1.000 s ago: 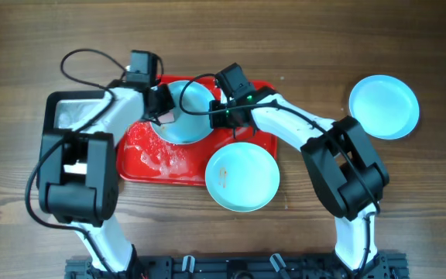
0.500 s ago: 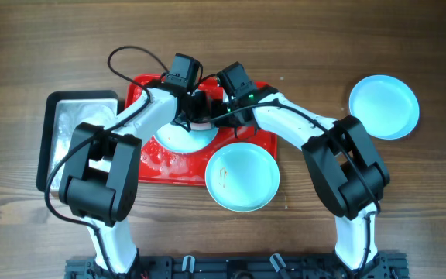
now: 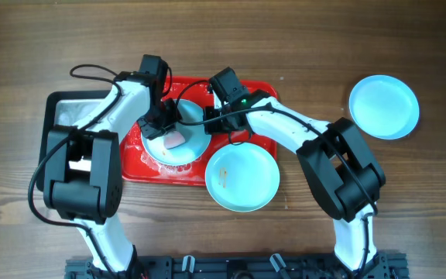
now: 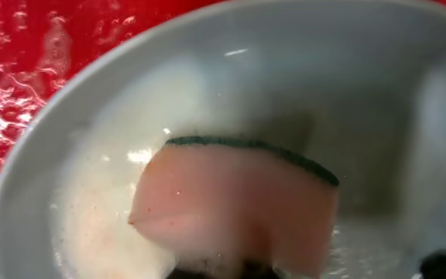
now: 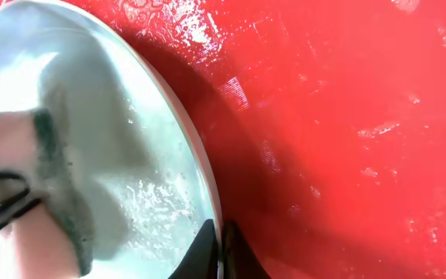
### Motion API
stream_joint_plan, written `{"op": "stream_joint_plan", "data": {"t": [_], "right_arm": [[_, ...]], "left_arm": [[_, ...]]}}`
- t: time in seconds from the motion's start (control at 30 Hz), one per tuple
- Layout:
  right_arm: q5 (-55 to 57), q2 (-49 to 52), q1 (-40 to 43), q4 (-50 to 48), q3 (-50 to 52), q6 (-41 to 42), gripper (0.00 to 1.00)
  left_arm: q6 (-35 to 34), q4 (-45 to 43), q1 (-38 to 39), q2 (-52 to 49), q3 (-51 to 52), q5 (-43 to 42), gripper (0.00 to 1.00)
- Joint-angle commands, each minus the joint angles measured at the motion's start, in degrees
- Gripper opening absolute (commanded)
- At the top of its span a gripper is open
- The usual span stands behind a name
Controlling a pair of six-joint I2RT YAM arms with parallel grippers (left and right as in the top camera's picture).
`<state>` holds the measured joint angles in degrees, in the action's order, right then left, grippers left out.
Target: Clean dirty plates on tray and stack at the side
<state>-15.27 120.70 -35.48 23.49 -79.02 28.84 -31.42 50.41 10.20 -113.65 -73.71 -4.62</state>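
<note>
Left hand (image 3: pixel 166 130) is clenched on a pink sponge (image 4: pixel 238 205) with a green scouring side, and I see the sponge pressed into the soapy plate (image 4: pixel 300 70). My right hand (image 5: pixel 221 249) pinches this plate by its rim, over the wet red tray (image 5: pixel 339 116). A second plate (image 3: pixel 242 178), with small specks on it, overlaps the tray's near edge. The third plate (image 3: pixel 384 107) lies well apart on the tabletop (image 3: pixel 362 39), at the right.
</note>
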Motion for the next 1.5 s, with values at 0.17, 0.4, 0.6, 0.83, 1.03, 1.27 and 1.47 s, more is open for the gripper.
{"op": "stream_joint_plan", "data": {"t": [0.17,0.4,0.6,0.83,1.03,1.27,1.47], "right_arm": [[3.08,1.68,1.36,0.98,0.74,-0.57,0.04],[3.08,1.68,1.36,1.05,0.74,-0.59,0.04],[3.08,1.68,1.36,1.03,0.74,-0.55,0.04],[3.06,1.68,1.36,1.03,0.74,-0.57,0.04],[2.62,1.68,1.38,1.03,0.74,-0.59,0.04],[2.64,1.68,1.38,1.09,0.74,-0.59,0.04],[2.62,1.68,1.36,1.07,0.74,-0.57,0.04]], "left_arm": [[4.22,14.36,-2.34,-6.69,2.97,13.55,0.04],[-2.29,-1.05,-1.62,-7.04,5.31,16.46,0.04],[-2.32,-15.89,3.10,-7.82,10.38,13.35,0.04],[-2.32,-20.46,10.34,-7.80,12.35,9.88,0.04],[-1.14,-21.49,9.07,-7.78,12.31,-8.39,0.04],[5.75,-28.89,4.11,-7.78,12.31,-33.33,0.04],[-0.26,-24.06,2.54,-7.78,12.31,-15.56,0.04]]}}
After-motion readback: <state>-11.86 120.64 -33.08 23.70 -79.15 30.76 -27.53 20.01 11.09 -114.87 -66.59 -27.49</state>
